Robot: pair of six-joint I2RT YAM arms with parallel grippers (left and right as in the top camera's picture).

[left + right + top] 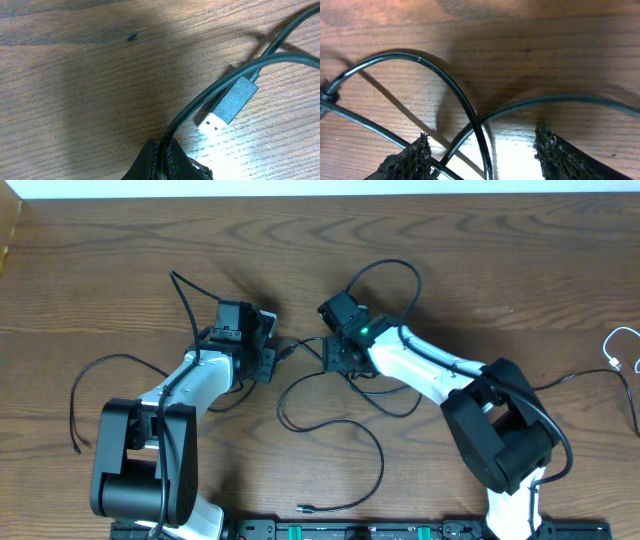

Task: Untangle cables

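Thin black cables lie looped and crossed on the wooden table between my two arms. My left gripper is shut on one black cable, which runs up out of the pinched jaws. A black USB plug with a silver tip rests on the wood beside that cable. My right gripper is open, its gap straddling crossing black strands. Its fingers stand well apart on either side of the strands.
A white cable lies at the table's right edge, beside a black lead. Another black cable curls at the left beside my left arm's base. A loose plug end sits near the front edge.
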